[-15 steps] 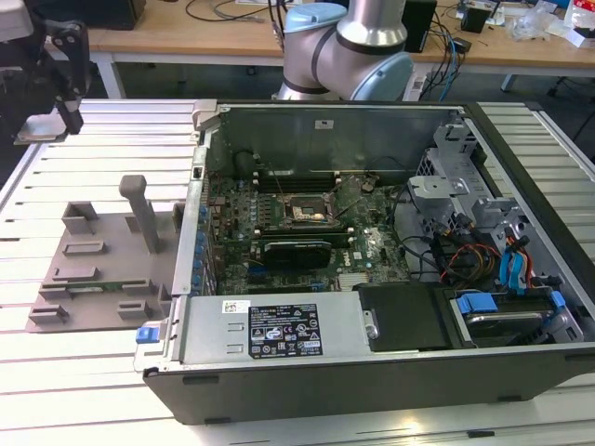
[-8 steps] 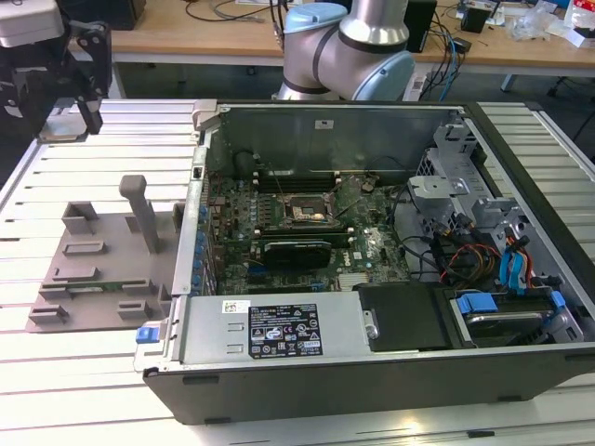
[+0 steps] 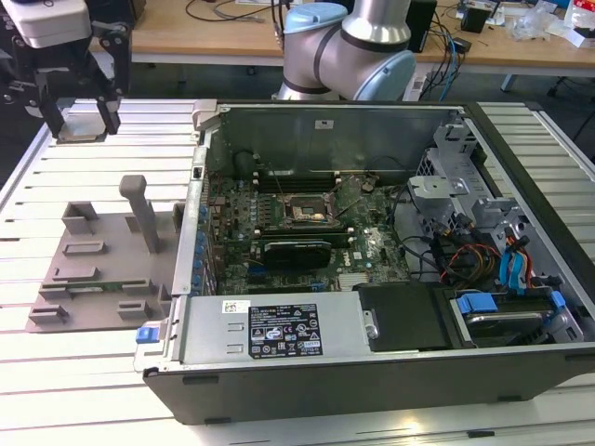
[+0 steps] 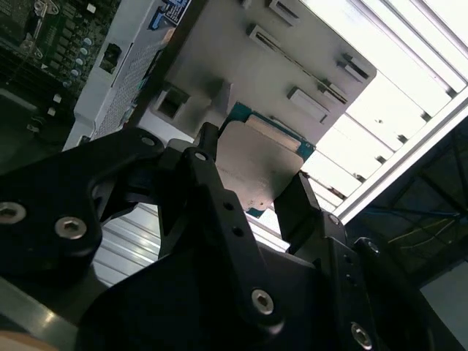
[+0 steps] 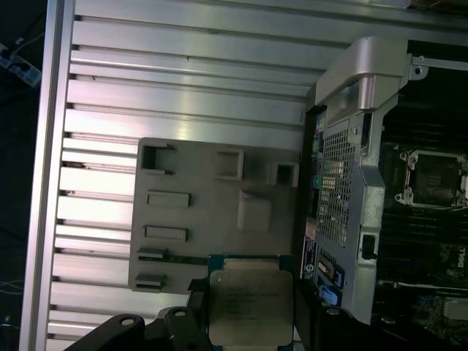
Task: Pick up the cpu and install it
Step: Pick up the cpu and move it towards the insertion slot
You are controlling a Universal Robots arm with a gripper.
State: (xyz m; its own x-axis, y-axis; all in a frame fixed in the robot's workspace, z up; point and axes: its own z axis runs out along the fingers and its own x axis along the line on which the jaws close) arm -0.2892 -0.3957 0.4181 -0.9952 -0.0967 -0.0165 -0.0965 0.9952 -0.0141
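The cpu (image 5: 251,311), a flat square chip with a silvery top and a green rim, sits between the black fingers (image 5: 194,291) in both wrist views. My gripper (image 5: 250,294) is shut on its two opposite edges. The cpu (image 4: 257,164) hangs well above the grey holder plate (image 5: 212,212), not touching it. In the exterior view the gripper (image 3: 84,125) is high over the back of the slatted table, on the exterior view's left, away from the open computer case. The dark motherboard socket (image 3: 305,216) with its metal frame lies inside the case, with nothing in it.
The open computer case (image 3: 372,372) fills the exterior view's right, with its raised side wall (image 3: 200,177) between the holder plate (image 3: 102,260) and the motherboard. A grey upright post (image 3: 139,209) stands on the plate. Cables and drive bays (image 3: 493,269) crowd the case's right end.
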